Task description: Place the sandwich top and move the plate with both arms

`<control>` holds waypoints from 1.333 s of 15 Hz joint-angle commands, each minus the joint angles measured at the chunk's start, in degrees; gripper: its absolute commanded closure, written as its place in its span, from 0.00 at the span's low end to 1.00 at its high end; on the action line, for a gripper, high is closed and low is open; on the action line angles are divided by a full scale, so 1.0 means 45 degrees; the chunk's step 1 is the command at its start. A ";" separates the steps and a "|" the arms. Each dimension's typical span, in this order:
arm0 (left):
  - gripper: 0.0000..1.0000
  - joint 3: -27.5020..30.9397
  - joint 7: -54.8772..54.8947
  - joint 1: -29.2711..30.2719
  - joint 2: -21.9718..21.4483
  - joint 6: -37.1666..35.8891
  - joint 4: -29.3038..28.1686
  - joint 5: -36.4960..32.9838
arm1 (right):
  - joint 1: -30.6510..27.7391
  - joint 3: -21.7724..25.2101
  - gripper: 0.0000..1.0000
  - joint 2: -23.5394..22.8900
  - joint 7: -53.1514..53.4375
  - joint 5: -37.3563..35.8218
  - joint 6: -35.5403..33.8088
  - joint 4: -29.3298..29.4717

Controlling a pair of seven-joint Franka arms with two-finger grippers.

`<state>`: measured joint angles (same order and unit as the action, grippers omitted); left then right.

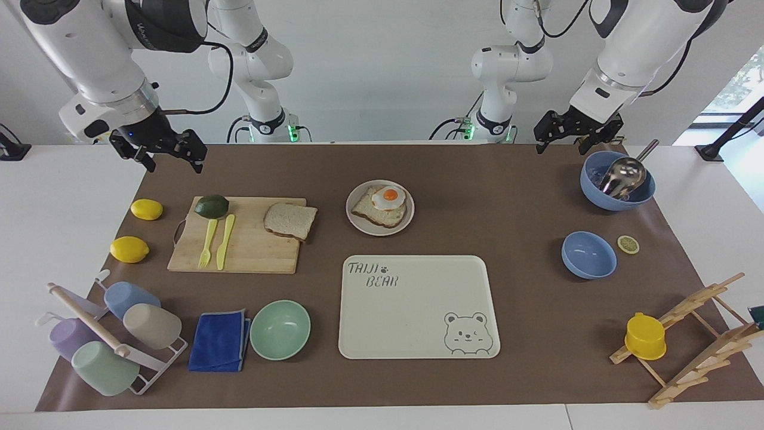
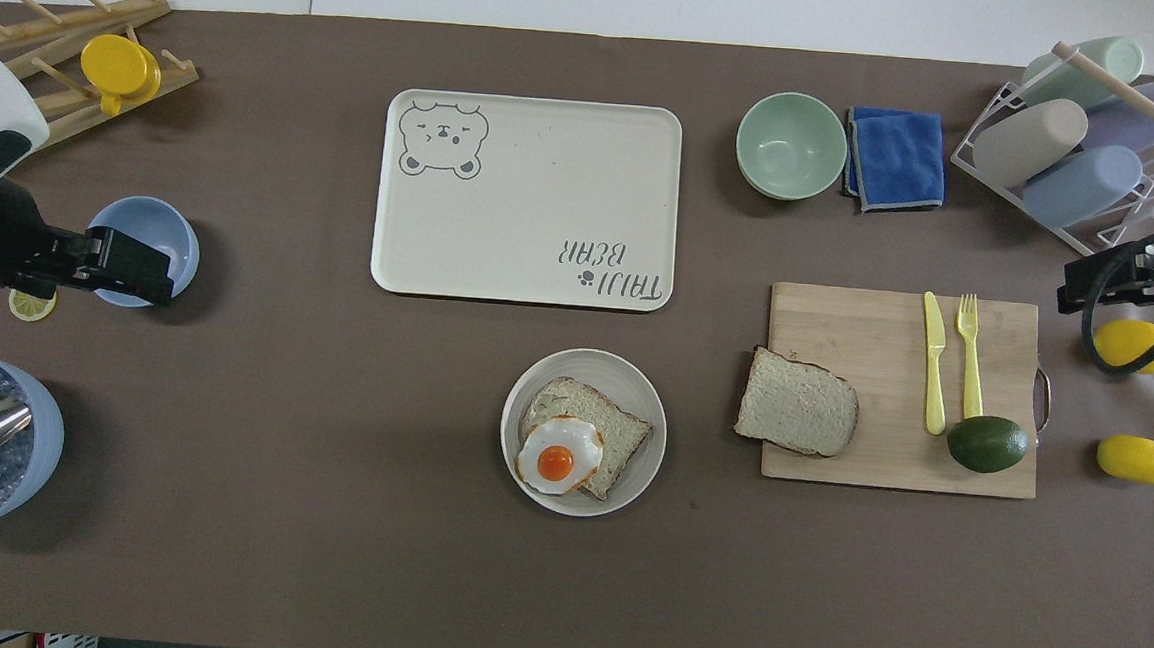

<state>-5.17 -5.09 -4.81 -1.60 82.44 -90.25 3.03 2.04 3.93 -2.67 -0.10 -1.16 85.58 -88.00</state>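
Observation:
The sandwich top (image 1: pixel 290 220) (image 2: pixel 797 416), a plain brown slice, lies on the corner of the wooden cutting board (image 1: pixel 250 251) (image 2: pixel 868 322) nearest the plate. The plate (image 1: pixel 401 224) (image 2: pixel 640 478) sits mid-table, near the robots. It carries a bread slice with a fried egg (image 1: pixel 388 197) (image 2: pixel 557 455). My right gripper (image 1: pixel 172 161) (image 2: pixel 1091 280) hangs open in the air over the middle of the mat's edge at the right arm's end, near the lemons. My left gripper (image 1: pixel 576 140) (image 2: pixel 154 276) hangs open above the mat by the blue bowls. Neither holds anything.
A cream bear tray (image 1: pixel 418 307) lies farther out than the plate. The board also holds an avocado (image 1: pixel 212 206), a yellow fork and a knife. Two lemons (image 1: pixel 129 249), a green bowl (image 1: pixel 280 329), blue cloth, cup rack, two blue bowls (image 1: pixel 588 255) and a wooden rack stand around.

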 commanded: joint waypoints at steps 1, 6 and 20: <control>0.00 -0.0080 -0.0022 0.0170 -0.0386 0.0118 -0.0413 -0.0010 | 0.0035 -0.0033 0.00 0.0184 -0.0251 0.0062 -0.0072 -0.0113; 0.00 -0.0080 -0.0022 0.0170 -0.0386 0.0118 -0.0413 -0.0010 | -0.0101 -0.0013 0.00 0.0203 -0.0270 0.0062 -0.0091 -0.0133; 0.00 -0.0080 -0.0022 0.0170 -0.0386 0.0118 -0.0413 -0.0010 | 0.2605 -0.0286 0.00 -0.0280 0.1083 -0.0774 0.1587 -0.1051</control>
<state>-5.17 -5.09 -4.81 -1.60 82.44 -90.25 3.03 7.61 3.24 -2.44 -2.36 -1.55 89.79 -90.04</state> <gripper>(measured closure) 0.000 0.000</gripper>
